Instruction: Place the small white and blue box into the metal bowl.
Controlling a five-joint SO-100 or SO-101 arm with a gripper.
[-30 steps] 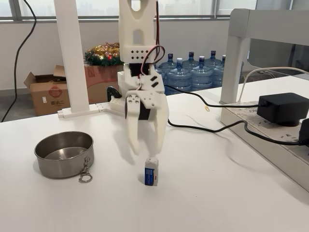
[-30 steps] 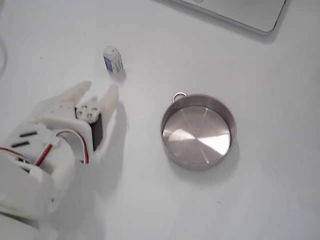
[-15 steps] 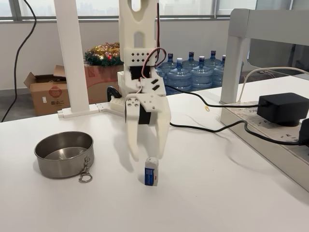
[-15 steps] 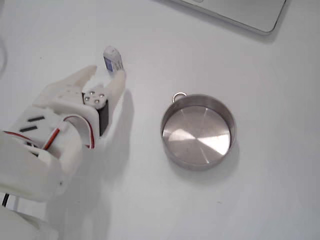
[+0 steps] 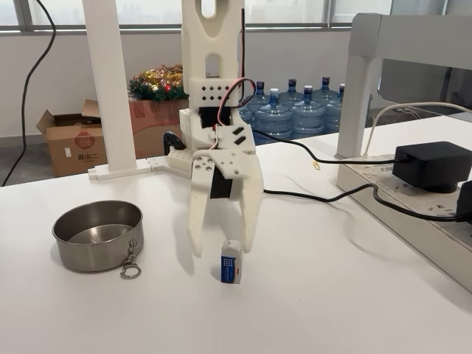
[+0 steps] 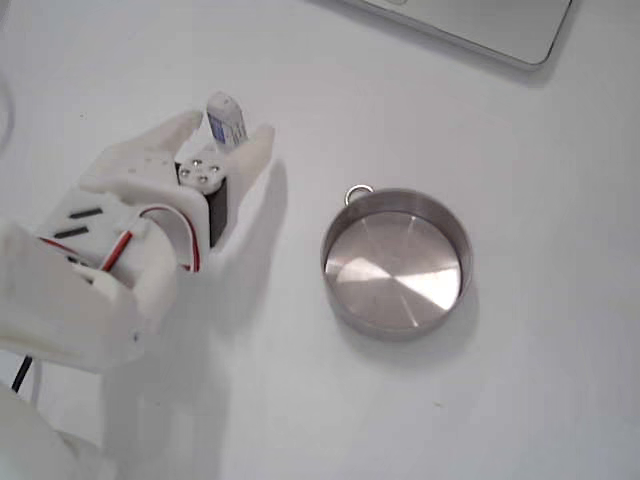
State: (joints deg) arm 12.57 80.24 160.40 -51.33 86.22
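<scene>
White end effector [image 5: 220, 251] hangs fingers-down over the white table [image 5: 332, 295], fingers spread apart, nothing clamped. In the top-down fixed view the end effector [image 6: 226, 131] has one finger on each side of the small white and blue box [image 6: 226, 118]; can't tell if either finger touches it. In the front fixed view the small white and blue box [image 5: 231, 261] stands upright on the table, blue label facing cam, just below and in front of the right finger tip. Metal bowl [image 5: 98, 235] sits on the table well to the left of box in that view, ring clasp [image 5: 131, 267] hanging at its near rim. From above, the metal bowl [image 6: 397, 262] is to the right of the arm, inside shiny and bare, box apart from it. Black power adapter [image 5: 433, 165] w/ cables at right.
</scene>
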